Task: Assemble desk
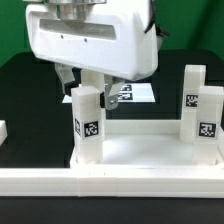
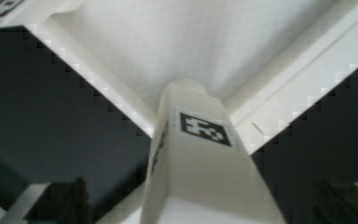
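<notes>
The desk's white tray-like tabletop [image 1: 140, 152] lies upside down at the front of the black table. A white square leg [image 1: 88, 120] with a tag stands upright in its corner on the exterior view's left. My gripper [image 1: 88, 84] hangs directly over this leg, open, with a finger on each side of the leg's top. In the wrist view the same leg [image 2: 204, 128] runs up between my dark fingers [image 2: 51, 203], and a dark gap shows on both sides. The tabletop [image 2: 176, 40] fills the background there. Two more legs [image 1: 207, 118] [image 1: 194, 88] stand at the right end.
The marker board [image 1: 138, 93] lies flat on the black table behind the tabletop. A small white piece [image 1: 3, 131] shows at the left edge of the exterior view. The arm's large white housing [image 1: 90, 40] blocks the upper middle.
</notes>
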